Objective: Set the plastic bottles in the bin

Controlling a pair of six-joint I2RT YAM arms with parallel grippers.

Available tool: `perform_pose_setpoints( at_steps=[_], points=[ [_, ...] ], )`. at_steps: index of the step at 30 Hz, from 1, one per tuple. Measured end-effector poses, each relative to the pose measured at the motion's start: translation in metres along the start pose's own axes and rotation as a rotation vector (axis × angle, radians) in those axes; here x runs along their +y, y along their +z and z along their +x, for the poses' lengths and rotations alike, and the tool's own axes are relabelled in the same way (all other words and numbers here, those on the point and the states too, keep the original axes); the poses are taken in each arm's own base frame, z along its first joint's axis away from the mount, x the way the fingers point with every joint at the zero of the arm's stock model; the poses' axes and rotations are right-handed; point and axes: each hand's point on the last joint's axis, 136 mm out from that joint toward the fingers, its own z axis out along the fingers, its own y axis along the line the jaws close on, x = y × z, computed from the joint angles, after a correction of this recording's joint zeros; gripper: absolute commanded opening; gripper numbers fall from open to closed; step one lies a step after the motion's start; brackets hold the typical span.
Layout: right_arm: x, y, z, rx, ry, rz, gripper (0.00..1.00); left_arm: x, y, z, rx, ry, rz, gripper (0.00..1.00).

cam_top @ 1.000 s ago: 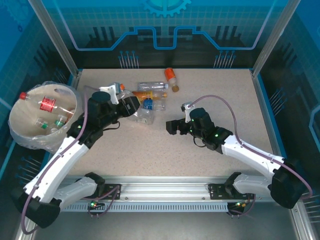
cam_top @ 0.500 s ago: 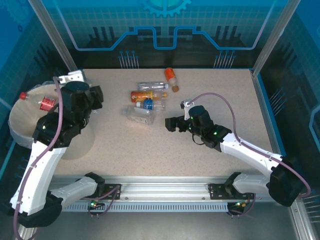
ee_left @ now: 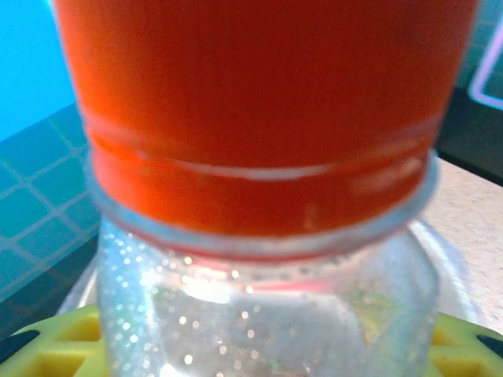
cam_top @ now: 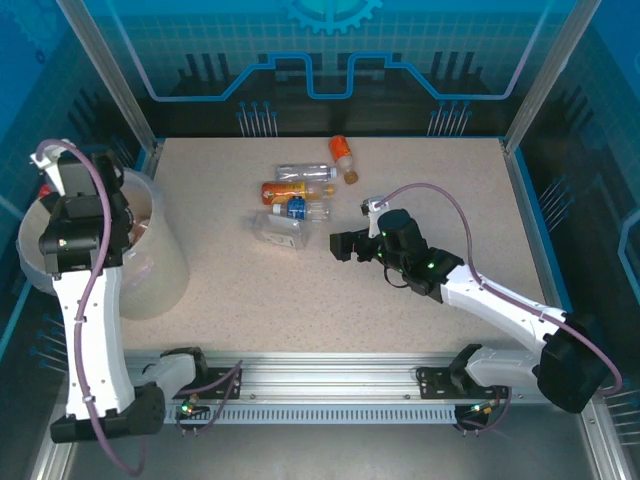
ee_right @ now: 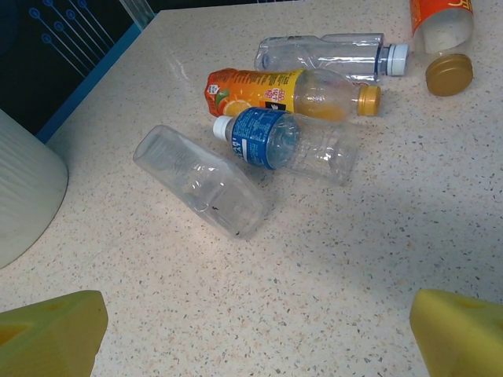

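Clear thin plastic, light, springy and slick: five bottles [ee_right: 287, 141] lie clustered on the worktop [ee_right: 330, 259] ahead of the wide-open, empty right tool [ee_right: 255, 334], probably best pinched mid-body, while the left tool [ee_left: 251, 353] clamps a red-capped bottle [ee_left: 259, 118] above the bin [cam_top: 160, 270].

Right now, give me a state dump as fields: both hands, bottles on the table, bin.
left hand: over the bin, shut on a clear bottle with an orange-red cap
right hand: open, empty, above the table, short of the bottles
bottles on table: five, all lying down
nearest right hand: plain clear bottle, beside the blue-label bottle
further back: orange-label bottle, clear bottle with white cap, orange bottle with gold cap
bin: upright, at the table's left edge
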Motion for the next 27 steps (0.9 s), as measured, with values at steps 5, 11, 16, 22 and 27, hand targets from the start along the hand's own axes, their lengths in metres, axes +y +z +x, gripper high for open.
perform_pose_setpoints(
  at_steps=[5,11,16,22,27],
  points=[
    [0.003,0.003,-0.007,-0.006,0.0,-0.003,1.0,0.033,0.029,0.02,0.112,-0.067,-0.085,0.56],
    [0.012,0.004,-0.023,-0.028,0.002,-0.023,1.0,0.054,0.065,0.049,0.263,-0.153,-0.13,0.61],
    [0.016,0.006,-0.028,-0.034,0.002,-0.037,1.0,0.07,0.091,0.069,0.368,-0.21,-0.188,0.76],
    [0.019,0.006,-0.033,-0.036,0.004,-0.044,1.0,0.067,0.105,0.08,0.428,-0.236,-0.172,0.99],
    [0.019,0.008,-0.032,-0.032,0.016,-0.044,1.0,0.054,0.101,0.078,0.428,-0.26,-0.094,0.99]
  ],
)
